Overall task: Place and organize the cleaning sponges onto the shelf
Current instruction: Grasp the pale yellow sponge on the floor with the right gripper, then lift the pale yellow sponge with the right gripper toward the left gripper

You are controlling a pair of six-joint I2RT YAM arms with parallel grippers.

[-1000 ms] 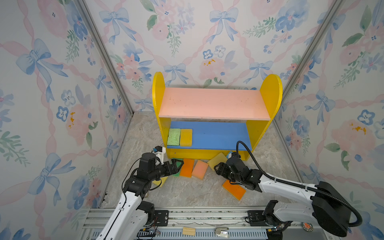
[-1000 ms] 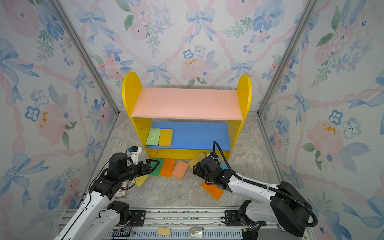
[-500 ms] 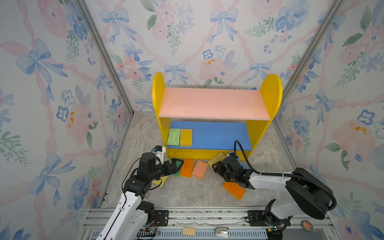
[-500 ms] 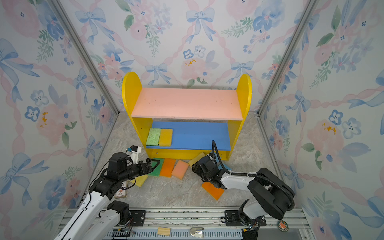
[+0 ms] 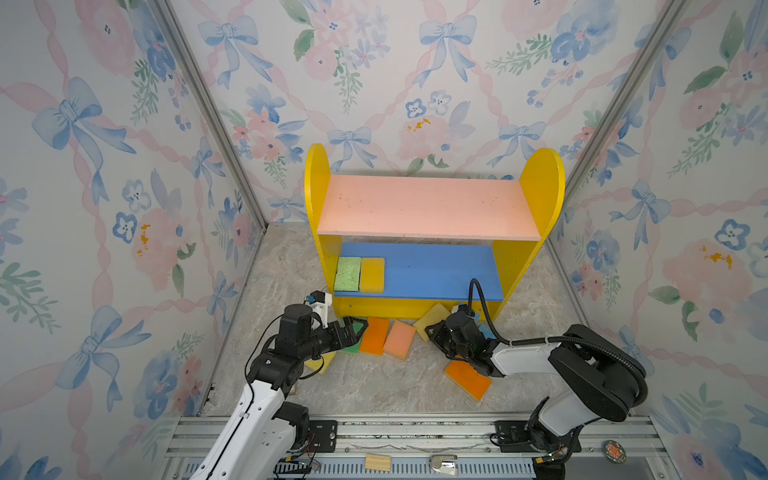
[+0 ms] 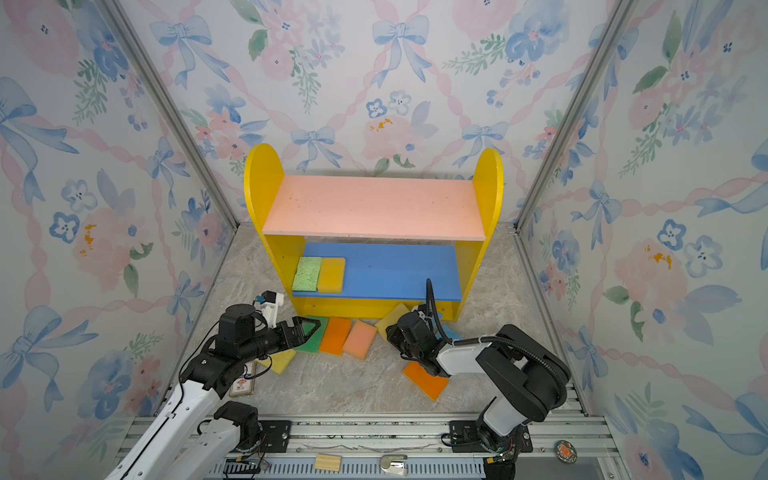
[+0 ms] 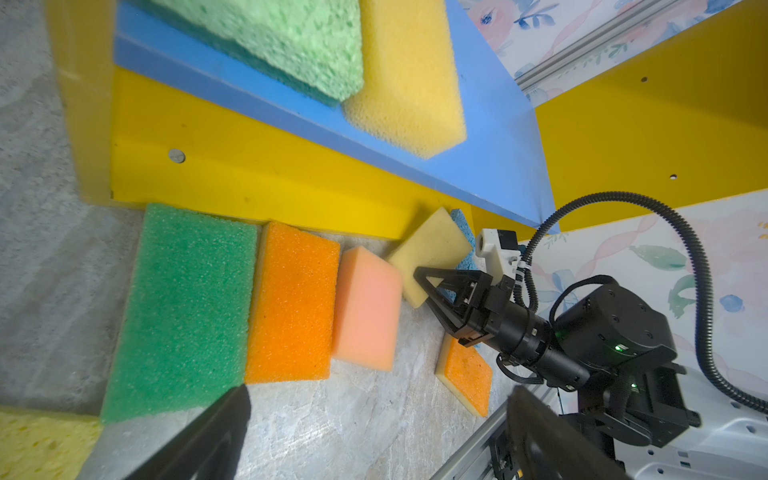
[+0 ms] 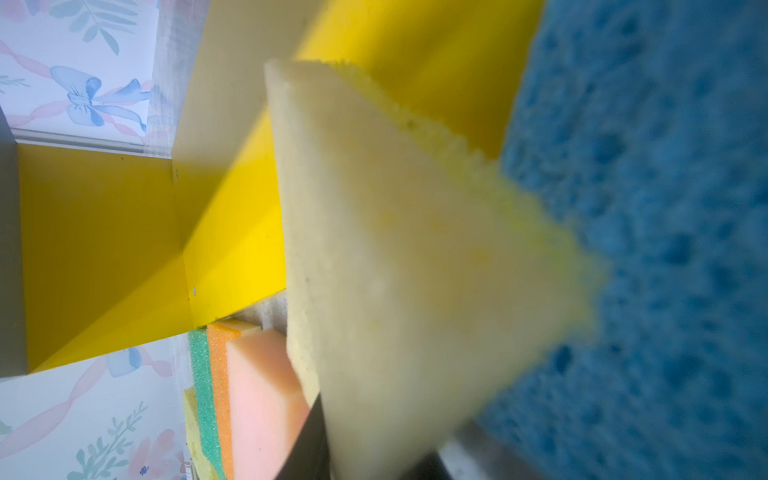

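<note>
Jaws on the left gripper stand wide apart above the dark green sponge, with nothing between them. Jaws on the right gripper are pinched onto a corner of the pale yellow sponge, which tilts up against the foot of the shelf.

From my remote seat I read both top views with the shelf at 12 o'clock. On its blue lower board 2 sponges lie side by side, touching, at the 9 o'clock end: a light green sponge and, at its 3 o'clock side, a golden yellow sponge.

On the floor just in front of the shelf a row runs from 9 toward 3 o'clock: dark green, an orange sponge, a peach-pink sponge, then the pale yellow one. A blue sponge lies just beside the pale yellow sponge, at its 3 o'clock side. A 2nd orange sponge lies at 6 o'clock of the right gripper, and a yellow sponge shows partly under the left arm.
</note>
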